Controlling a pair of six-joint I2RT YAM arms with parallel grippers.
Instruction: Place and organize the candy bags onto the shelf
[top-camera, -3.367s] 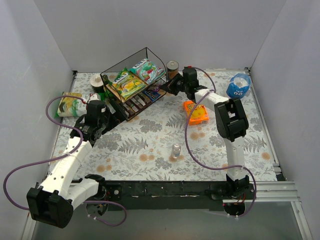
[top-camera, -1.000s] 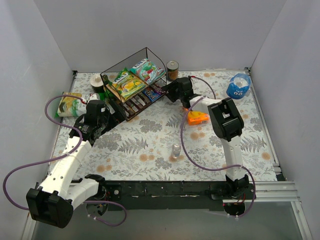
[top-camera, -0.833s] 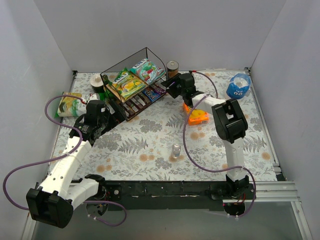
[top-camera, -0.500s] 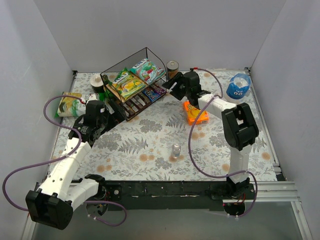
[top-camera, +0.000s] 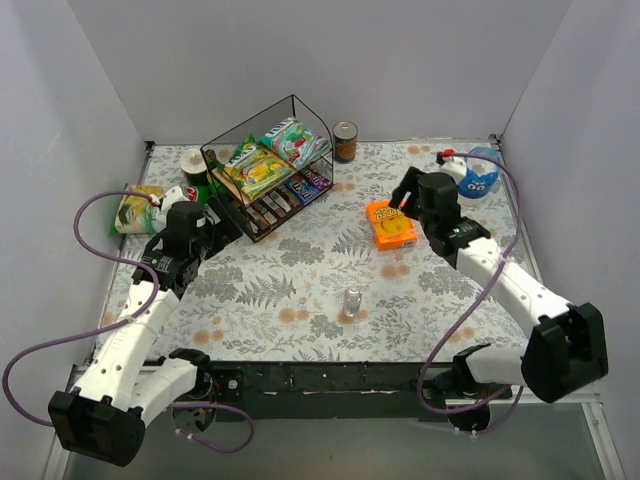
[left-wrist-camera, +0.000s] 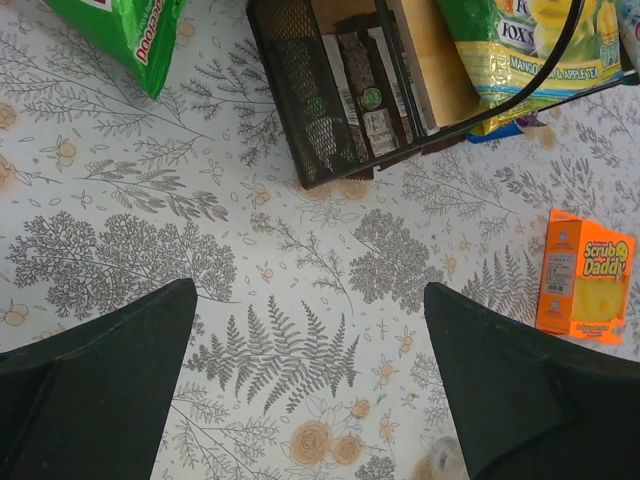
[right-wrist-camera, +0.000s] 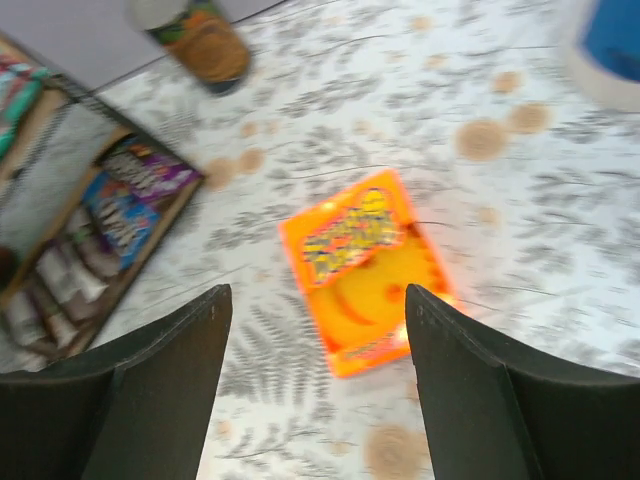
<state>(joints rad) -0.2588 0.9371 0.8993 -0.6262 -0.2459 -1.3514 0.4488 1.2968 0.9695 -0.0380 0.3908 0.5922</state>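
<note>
the shelf (left-wrist-camera: 300, 100) stands at the far left of the table (top-camera: 300, 290), its long axis running diagonally from near-left to far-right in the top view. on its upper board lie a green-yellow bag (left-wrist-camera: 520, 40) reading "fox's" and "mango", and a teal-white bag (top-camera: 293, 140) beside it. the lower board holds dark brown wrappers (left-wrist-camera: 362, 80), a small blue pack (right-wrist-camera: 118, 215) and a purple wrapper (right-wrist-camera: 150, 165). an orange box (left-wrist-camera: 585, 275) reads "scrub daddy". the left gripper (left-wrist-camera: 310, 290) and right gripper (right-wrist-camera: 317, 290) both gape wide, holding nothing.
</note>
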